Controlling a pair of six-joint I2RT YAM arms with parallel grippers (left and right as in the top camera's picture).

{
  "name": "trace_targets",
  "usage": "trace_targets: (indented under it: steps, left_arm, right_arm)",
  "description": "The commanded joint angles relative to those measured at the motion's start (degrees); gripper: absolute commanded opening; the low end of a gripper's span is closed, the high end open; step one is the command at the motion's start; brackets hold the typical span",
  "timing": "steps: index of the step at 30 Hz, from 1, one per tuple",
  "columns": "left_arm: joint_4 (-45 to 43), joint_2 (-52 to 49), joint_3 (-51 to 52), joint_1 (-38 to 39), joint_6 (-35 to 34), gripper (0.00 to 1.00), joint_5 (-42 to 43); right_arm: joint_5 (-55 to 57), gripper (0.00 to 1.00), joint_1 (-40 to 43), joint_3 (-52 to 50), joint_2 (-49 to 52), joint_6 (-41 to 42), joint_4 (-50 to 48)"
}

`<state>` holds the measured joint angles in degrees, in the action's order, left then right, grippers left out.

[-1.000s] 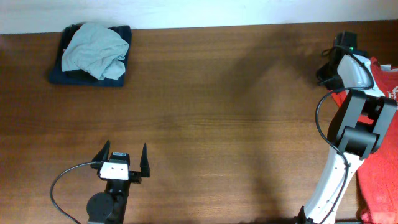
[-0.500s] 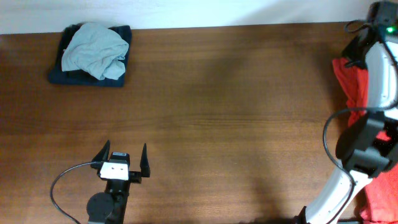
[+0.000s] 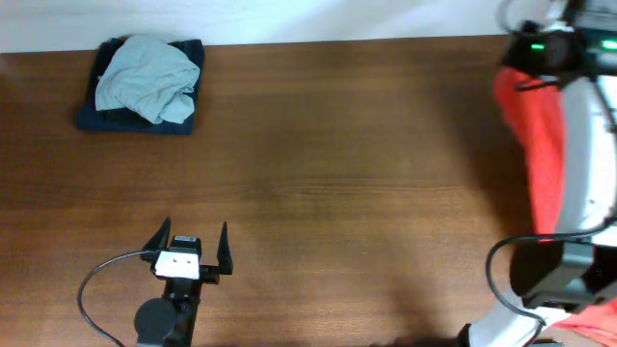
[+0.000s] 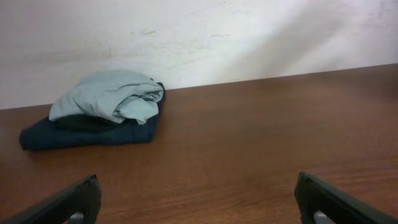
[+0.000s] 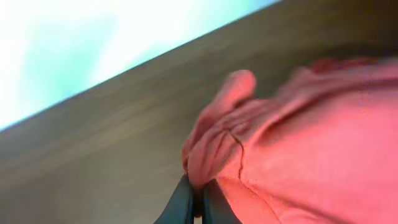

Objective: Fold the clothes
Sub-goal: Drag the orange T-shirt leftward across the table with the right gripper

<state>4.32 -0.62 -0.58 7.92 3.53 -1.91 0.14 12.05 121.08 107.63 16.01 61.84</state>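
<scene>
An orange-red T-shirt [image 3: 535,145] hangs lifted at the table's far right edge in the overhead view, partly hidden behind my right arm. In the right wrist view the same shirt [image 5: 298,149] fills the right side, and my right gripper [image 5: 198,202] is shut on a bunched fold of it. The right gripper itself is visible in the overhead view. My left gripper [image 3: 193,239] is open and empty near the front left of the table; its fingers frame bare wood in the left wrist view [image 4: 199,199]. No white print shows.
A pale blue-grey garment [image 3: 149,77] lies crumpled on a folded dark navy one [image 3: 106,116] at the back left, also in the left wrist view [image 4: 112,96]. More red cloth [image 3: 598,323] shows at the front right corner. A white wall runs behind the table.
My right arm has risen and swung toward the back right, lifting the orange-red shirt up off the table's right edge. The left arm has not moved.
</scene>
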Motion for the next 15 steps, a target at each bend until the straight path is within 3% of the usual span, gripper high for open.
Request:
trace_targets:
  steps: [1,7,15]
  left_arm:
    - [0.28,0.26,0.04,0.17,0.87,0.99,-0.63]
    - [0.28,0.26,0.04,0.17,0.87,0.99,-0.63]
    - [0.31,0.26,0.04,0.17,0.87,0.99,-0.66]
  right_arm:
    - [-4.66,0.04,-13.05,1.07,1.14,-0.57,-0.92]
    - [-4.66,0.04,-28.15,1.07,6.34,-0.55,-4.63]
    - [-4.55,0.04,-45.66,1.07,20.44,-2.78,-11.69]
